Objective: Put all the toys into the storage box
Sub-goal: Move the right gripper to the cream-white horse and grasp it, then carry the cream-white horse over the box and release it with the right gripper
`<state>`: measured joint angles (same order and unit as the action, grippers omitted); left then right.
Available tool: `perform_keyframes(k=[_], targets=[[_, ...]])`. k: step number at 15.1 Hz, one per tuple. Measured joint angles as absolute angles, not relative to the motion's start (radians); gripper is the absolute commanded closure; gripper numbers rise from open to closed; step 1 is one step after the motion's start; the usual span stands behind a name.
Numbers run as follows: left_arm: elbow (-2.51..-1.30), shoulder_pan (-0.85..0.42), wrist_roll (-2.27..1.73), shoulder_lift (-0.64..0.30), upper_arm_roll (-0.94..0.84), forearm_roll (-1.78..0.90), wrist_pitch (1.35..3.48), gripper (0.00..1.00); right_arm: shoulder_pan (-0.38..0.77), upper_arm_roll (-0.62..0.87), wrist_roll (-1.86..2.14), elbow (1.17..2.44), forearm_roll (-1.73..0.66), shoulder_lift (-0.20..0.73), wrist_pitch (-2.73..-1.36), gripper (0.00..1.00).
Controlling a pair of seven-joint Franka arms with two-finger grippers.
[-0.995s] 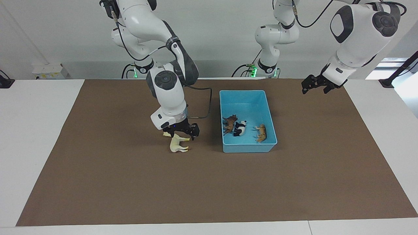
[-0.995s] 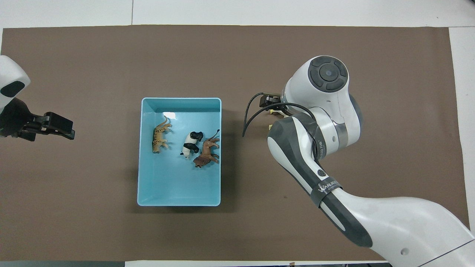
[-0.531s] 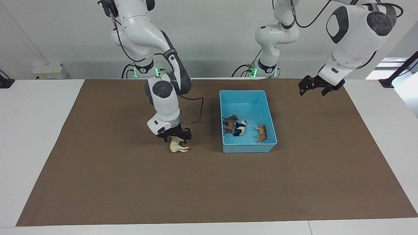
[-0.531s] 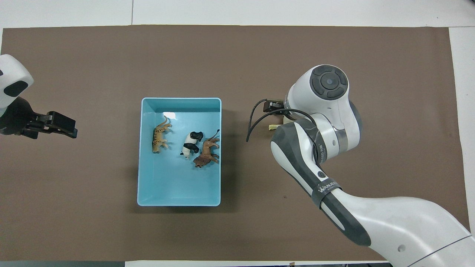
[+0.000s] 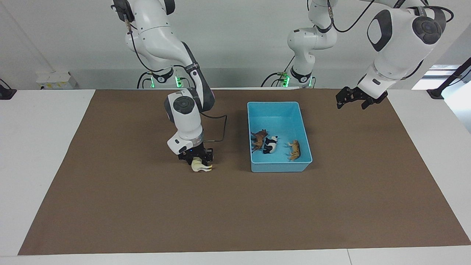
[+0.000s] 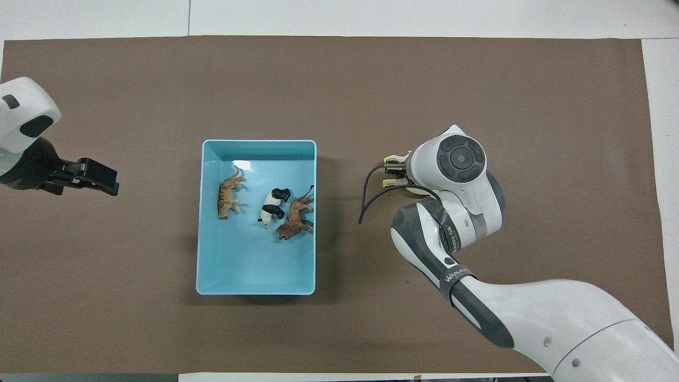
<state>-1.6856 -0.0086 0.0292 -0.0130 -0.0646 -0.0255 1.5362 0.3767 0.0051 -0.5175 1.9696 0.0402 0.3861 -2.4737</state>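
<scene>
Right gripper [image 5: 195, 159]: reaching down onto the cream-white plastic horse figurine [image 5: 201, 166], its fingers straddling the body; whether they are pressing it or merely around it is not discernible.
Horse: lying on its side on the brown table mat [image 5: 147, 206], beside the box toward the right arm's end of the table, level with the end of the box farther from the robots; mostly covered by the wrist from overhead, only pale bits [image 6: 393, 183] showing; its long axis cannot be made out.
Left gripper [image 5: 351, 98]: waiting in the air over the mat at the left arm's end of the table, well apart from the box, its fingers sitting apart.
Storage box: the light-blue rectangular plastic tray [image 5: 279, 110] is lying with its long axis running away from the robots.
Box contents: the orange striped tiger figurine [image 6: 228, 192], black-and-white panda figurine [image 6: 273, 206] and brown lion-like figurine [image 6: 295, 217] are lying side by side around the middle of the tray, each body running roughly along the tray's length; the panda and the lion-like animal are just beside each other, the tiger slightly apart toward the left arm's end.
</scene>
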Motion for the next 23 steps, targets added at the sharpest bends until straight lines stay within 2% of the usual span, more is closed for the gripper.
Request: perform_keyframes(k=[3, 7, 9, 12, 17, 18, 23], targets=[[-1.686, -0.009, 0.03, -0.013, -0.064, -0.026, 1.536, 0.0, 0.386, 0.006, -0.52, 1.873, 0.04, 0.384, -2.295, 1.0], [-1.665, -0.009, 0.033, -0.012, -0.063, -0.026, 1.535, 0.0, 0.462, 0.009, -0.613, 1.543, 0.036, 0.374, -1.89, 1.0], [-1.663, -0.009, 0.033, -0.013, -0.062, -0.026, 1.534, 0.0, 0.529, 0.014, -0.734, 1.366, -0.002, 0.389, -1.766, 1.0], [-1.663, -0.009, 0.034, -0.013, -0.062, -0.026, 1.533, 0.0, 0.64, 0.019, -0.884, 1.205, -0.108, 0.455, -1.794, 1.0], [-1.658, -0.009, 0.034, -0.013, -0.061, -0.026, 1.534, 0.0, 0.753, 0.019, -0.935, 1.184, -0.142, 0.586, -1.977, 1.0], [-1.658, -0.009, 0.034, -0.013, -0.061, -0.026, 1.534, 0.0, 0.757, 0.019, -0.935, 1.185, -0.143, 0.604, -1.995, 0.01], [-1.659, -0.009, 0.034, -0.013, -0.058, -0.026, 1.533, 0.0, 0.754, 0.017, -0.988, 1.182, -0.152, 0.61, -1.989, 0.0]])
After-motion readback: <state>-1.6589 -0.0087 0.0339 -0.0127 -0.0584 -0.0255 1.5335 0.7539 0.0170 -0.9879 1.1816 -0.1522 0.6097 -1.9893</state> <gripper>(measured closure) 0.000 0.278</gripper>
